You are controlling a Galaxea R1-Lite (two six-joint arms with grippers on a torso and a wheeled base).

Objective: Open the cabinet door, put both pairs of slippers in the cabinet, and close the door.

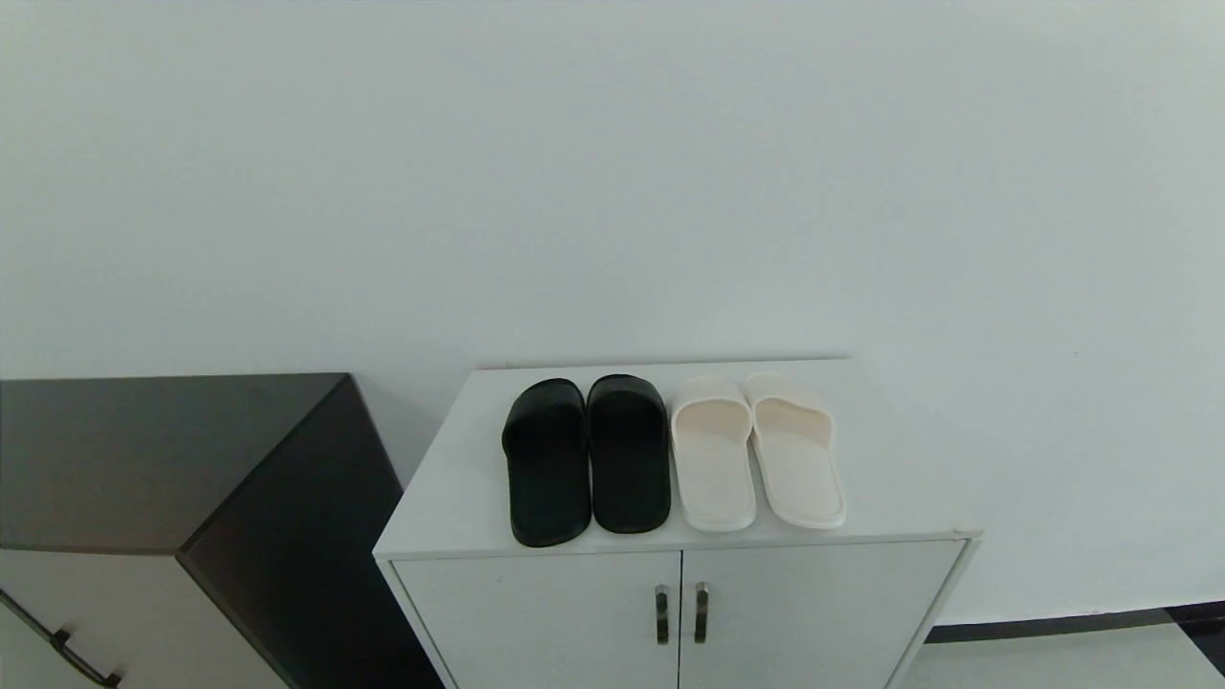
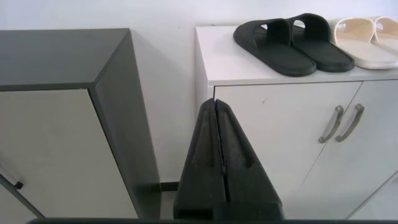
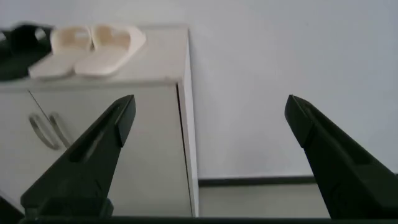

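Note:
A white cabinet (image 1: pixel 823 612) stands against the wall with both doors shut and two metal handles (image 1: pixel 680 612) at the middle seam. On its top lie a pair of black slippers (image 1: pixel 586 459) on the left and a pair of cream slippers (image 1: pixel 758 450) on the right, toes toward the wall. My left gripper (image 2: pixel 216 102) is shut with nothing in it, held low in front of the cabinet's left door (image 2: pixel 280 137). My right gripper (image 3: pixel 210 107) is wide open, off the cabinet's right corner (image 3: pixel 183 81), with the cream slippers (image 3: pixel 93 46) farther off.
A dark-topped cabinet (image 1: pixel 144 459) with pale drawer fronts stands to the left of the white one, with a narrow gap between them. A bare white wall is behind. Open floor (image 1: pixel 1053 660) lies to the right.

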